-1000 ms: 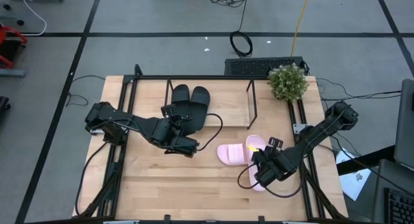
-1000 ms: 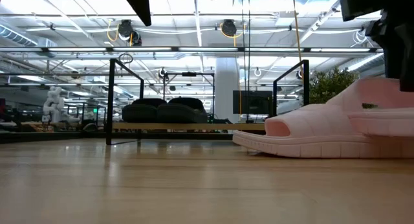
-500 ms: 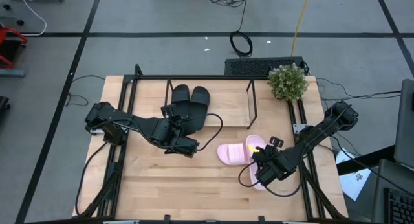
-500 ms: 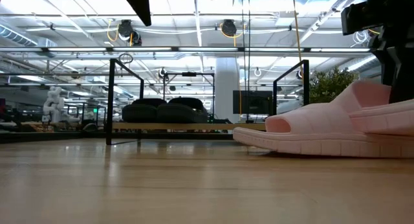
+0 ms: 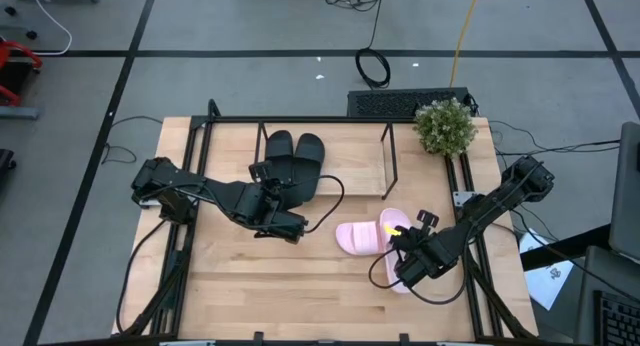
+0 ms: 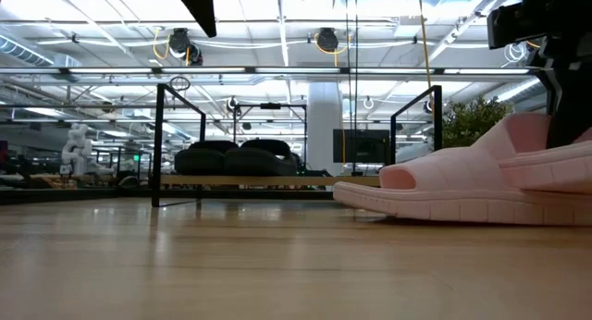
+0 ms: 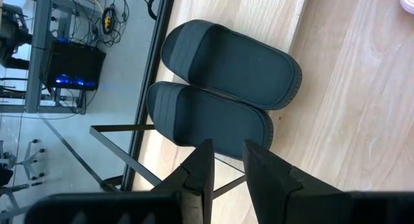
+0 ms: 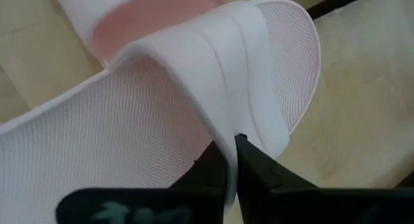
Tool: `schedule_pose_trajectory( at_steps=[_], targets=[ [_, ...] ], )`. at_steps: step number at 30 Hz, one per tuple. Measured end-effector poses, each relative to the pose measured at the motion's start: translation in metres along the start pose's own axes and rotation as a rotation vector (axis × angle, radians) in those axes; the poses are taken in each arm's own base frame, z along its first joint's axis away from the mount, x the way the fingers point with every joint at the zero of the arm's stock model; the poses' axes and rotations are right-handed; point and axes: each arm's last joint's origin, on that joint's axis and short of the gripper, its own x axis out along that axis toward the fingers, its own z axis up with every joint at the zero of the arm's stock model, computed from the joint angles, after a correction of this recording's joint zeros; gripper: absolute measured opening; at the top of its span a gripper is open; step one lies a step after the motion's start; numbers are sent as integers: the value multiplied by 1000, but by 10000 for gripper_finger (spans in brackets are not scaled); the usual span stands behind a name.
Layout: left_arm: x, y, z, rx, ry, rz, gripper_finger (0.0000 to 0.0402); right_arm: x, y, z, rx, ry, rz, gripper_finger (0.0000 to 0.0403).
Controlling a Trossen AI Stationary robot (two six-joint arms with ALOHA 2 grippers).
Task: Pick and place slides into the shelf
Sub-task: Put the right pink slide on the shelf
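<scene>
Two black slides (image 5: 293, 162) rest sole-down, side by side, on the left half of the shelf (image 5: 389, 164); the low view shows them on its wooden board (image 6: 305, 181). Two pink slides (image 5: 362, 237) lie on the table in front of the shelf's right end, one partly under my right arm. My right gripper (image 5: 404, 250) points steeply down and is shut on a pink slide's strap. My left gripper (image 5: 283, 222) hangs open in front of the black slides, its fingers (image 7: 197, 175) holding nothing. My right gripper pinches the edge of a pink slide's wide strap (image 8: 226, 123) between its two fingers (image 8: 255, 166). The fingers come from above, slanting down. The slide's sole rests on the other pink slide.
A potted plant (image 5: 445, 126) stands at the table's far right corner. Black frame rails (image 5: 470, 261) run along the table's left and right sides. Bare wood lies along the near edge (image 5: 300, 296). The shelf's right half (image 5: 350, 151) holds nothing.
My right gripper has tipped a little and its fingers have come down beside the pink slide's strap, as the low view shows. The pink slides remain on the table.
</scene>
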Motion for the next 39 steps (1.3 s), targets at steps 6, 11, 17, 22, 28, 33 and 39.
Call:
schedule_pose_trajectory(
  at_steps=[6, 11, 17, 22, 28, 33, 39],
  targets=[
    [0, 0, 0, -1, 0, 0, 83, -10, 4, 6, 8, -11, 41, 4],
    [0, 0, 0, -3, 0, 0, 83, -42, 5, 20, 9, -18, 91, 3],
    [0, 0, 0, -19, 0, 0, 83, -92, -4, 37, 21, -13, 142, 2],
    [0, 0, 0, -40, 0, 0, 83, -129, -18, 51, 66, -95, 148, 1],
    [0, 1, 1, -50, -20, 34, 83, -142, -44, 84, 138, -264, 64, 1],
    [-4, 10, 0, -13, -72, 101, 72, -131, -61, 116, 109, -297, 34, 1],
    [-20, 47, -9, -49, -122, 102, 43, -118, -85, 147, 99, -382, -78, 0]
  ],
)
